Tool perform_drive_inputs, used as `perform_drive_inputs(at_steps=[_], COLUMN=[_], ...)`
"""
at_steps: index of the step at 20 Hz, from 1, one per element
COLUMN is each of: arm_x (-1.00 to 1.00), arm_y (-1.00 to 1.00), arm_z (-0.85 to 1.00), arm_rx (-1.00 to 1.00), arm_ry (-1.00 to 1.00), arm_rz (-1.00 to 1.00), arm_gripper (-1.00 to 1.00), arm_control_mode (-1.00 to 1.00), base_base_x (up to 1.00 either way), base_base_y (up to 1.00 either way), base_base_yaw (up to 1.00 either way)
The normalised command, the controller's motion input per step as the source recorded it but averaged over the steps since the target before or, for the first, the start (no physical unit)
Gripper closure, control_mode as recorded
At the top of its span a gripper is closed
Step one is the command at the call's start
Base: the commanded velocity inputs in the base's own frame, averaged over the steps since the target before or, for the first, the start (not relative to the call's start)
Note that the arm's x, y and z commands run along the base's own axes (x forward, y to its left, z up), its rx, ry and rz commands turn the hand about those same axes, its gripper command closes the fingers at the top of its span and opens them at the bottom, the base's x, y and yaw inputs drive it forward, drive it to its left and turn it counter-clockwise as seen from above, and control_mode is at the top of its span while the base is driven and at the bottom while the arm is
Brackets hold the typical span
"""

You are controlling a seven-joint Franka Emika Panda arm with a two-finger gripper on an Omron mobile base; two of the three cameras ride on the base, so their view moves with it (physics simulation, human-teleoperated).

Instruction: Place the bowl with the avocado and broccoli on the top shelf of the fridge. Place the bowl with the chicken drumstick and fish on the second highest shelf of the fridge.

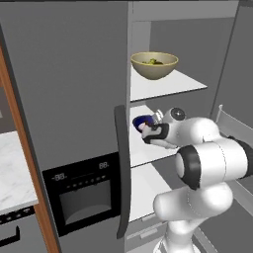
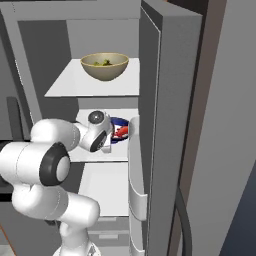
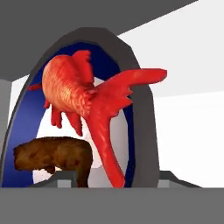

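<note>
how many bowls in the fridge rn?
2. The beige bowl with green food sits on the top shelf. The dark blue bowl with the fish is at the second shelf, by the gripper.

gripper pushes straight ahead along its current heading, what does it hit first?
Most likely the dark blue bowl itself: the hand view looks right into it, the fish and chicken drumstick filling the centre. The gripper sits at its rim; whether the jaws already touch is unclear.

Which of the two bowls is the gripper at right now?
The dark blue bowl with the fish, on the second highest shelf; the beige bowl sits one shelf higher.
</note>
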Motion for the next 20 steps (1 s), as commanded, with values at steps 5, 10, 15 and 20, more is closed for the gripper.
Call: perform_drive_inputs(at_steps=[5, 10, 15, 20], arm_x=[-0.28, -0.97, -1.0, -1.0], arm_y=[0.0, 0.0, 0.0, 0.0], arm_z=[0.33, 0.98, 1.0, 1.0], arm_rx=[0.0, 0.0, 0.0, 0.0], arm_ry=[0.0, -0.09, -0.09, -0.09], arm_rz=[-0.01, -0.05, -0.05, -0.05], arm_gripper=[-1.0, -1.0, -1.0, -1.0], arm_control_mode=[-1.0, -1.0, -1.0, -1.0], base_base_x=[0.0, 0.0, 0.0, 0.0], base_base_y=[0.0, 0.0, 0.0, 0.0], base_base_yaw=[0.0, 0.0, 0.0, 0.0])
